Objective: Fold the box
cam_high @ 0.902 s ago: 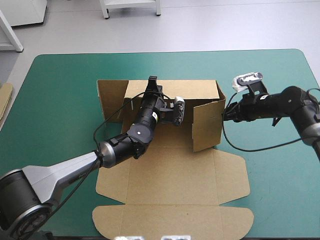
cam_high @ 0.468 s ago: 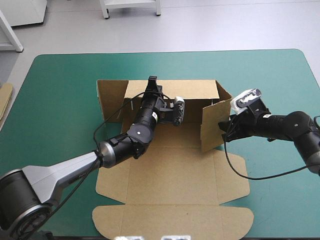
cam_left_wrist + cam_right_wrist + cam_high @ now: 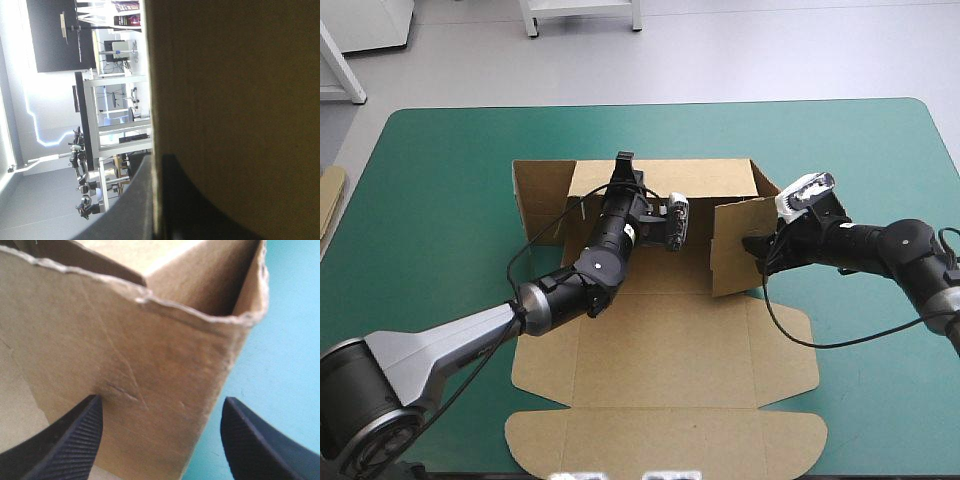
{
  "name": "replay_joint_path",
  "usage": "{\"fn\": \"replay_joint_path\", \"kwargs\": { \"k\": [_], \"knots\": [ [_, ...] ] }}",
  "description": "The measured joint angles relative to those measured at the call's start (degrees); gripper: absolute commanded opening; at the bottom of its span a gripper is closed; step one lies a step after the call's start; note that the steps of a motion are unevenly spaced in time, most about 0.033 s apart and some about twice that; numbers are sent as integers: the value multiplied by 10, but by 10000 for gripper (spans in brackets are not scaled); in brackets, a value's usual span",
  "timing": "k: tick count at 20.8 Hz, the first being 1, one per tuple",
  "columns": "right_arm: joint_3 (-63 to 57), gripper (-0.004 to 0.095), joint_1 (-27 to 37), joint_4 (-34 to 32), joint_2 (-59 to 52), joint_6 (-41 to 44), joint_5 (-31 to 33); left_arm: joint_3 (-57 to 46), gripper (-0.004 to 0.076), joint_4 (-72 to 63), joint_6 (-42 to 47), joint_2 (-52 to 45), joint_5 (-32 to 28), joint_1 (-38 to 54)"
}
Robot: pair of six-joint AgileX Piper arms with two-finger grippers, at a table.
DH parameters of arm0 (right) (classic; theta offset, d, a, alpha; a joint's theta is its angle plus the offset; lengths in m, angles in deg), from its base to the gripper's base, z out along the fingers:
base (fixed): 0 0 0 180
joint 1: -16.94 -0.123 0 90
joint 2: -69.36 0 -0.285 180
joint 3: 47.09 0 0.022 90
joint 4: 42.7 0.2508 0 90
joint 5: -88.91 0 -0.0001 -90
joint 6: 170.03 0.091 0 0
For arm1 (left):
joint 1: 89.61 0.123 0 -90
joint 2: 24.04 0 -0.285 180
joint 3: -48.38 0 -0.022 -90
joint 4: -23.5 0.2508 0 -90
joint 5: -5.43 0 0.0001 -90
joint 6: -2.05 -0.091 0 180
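A lab: teal-green table (image 3: 440, 200), white bench legs (image 3: 531, 20), grey floor (image 3: 740, 50)

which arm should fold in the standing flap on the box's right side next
Right, I'd say: the right gripper is open with that flap directly ahead of it, while the left gripper is shut on the top panel, away from the flap.
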State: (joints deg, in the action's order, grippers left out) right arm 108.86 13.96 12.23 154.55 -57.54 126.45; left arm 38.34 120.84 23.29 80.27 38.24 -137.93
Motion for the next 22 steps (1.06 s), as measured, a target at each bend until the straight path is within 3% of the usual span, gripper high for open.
{"fn": "replay_joint_path", "kwargs": {
  "k": [3, 9, 14, 18, 22],
  "knots": [
    [0, 531, -25, 2, 13, -6, -8, 0, -8, 0, 0, 1, 10, 0],
    [0, 530, -41, 45, 16, -25, -66, 4, -8, -1, 0, 1, 17, 0],
    [18, 530, -41, 89, 40, -54, -72, 4, -8, -1, 0, 1, 16, 0],
    [58, 530, -41, 77, 66, -40, -68, 4, -8, -1, 2, 1, 16, 0],
    [85, 530, -55, 11, 81, 0, -67, 4, -8, -1, 2, 1, 16, 0]
  ]
}}
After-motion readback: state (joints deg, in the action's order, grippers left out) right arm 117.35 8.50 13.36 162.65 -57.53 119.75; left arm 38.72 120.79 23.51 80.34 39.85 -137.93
